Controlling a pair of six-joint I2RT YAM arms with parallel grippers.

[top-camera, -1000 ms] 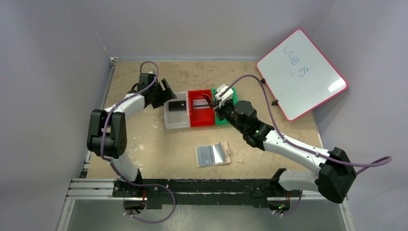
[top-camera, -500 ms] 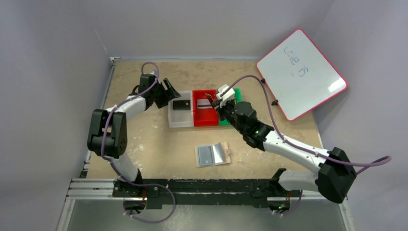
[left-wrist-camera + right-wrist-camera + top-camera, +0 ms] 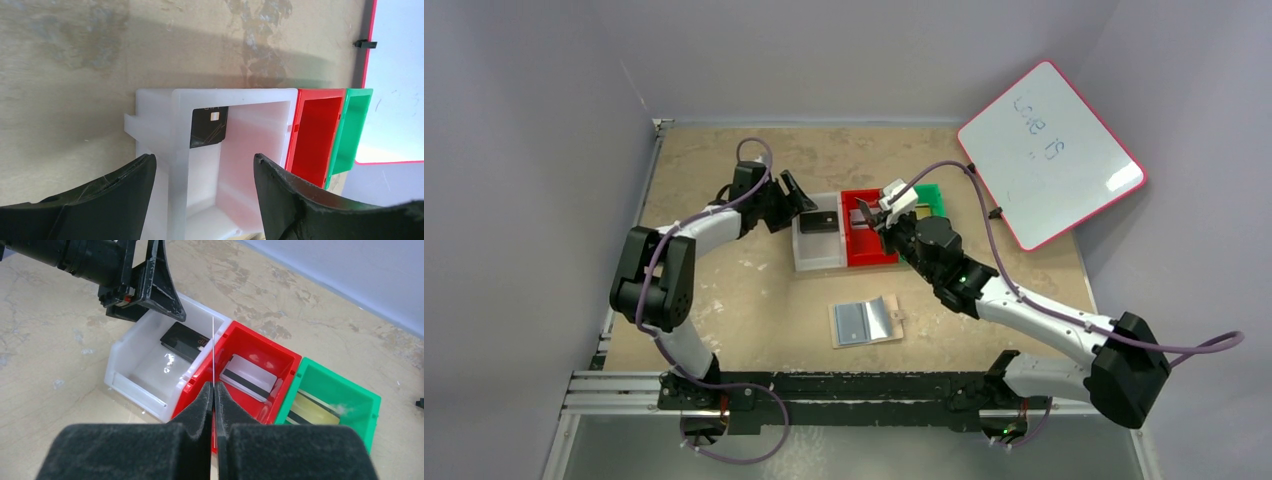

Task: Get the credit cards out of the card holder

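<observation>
Above the red bin (image 3: 270,345), the right gripper (image 3: 213,387) has its jaws pinching a thin card (image 3: 213,347), edge-on, its face hidden; left of that bin, the left gripper (image 3: 203,159) holds its jaws spread astride the clear bin (image 3: 180,150) wall, a black card (image 3: 209,127) inside; the card holder (image 3: 864,322) lies open on the desk (image 3: 724,290), well nearer than that bin.

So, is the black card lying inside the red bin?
No, the black card lies in the white bin; the red bin holds a silvery card with a dark stripe.

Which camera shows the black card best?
The right wrist view: the black card lies in plain sight in the clear bin. The left wrist view catches it at a slant past the bin's wall; the top view shows just a small dark rectangle.
</observation>
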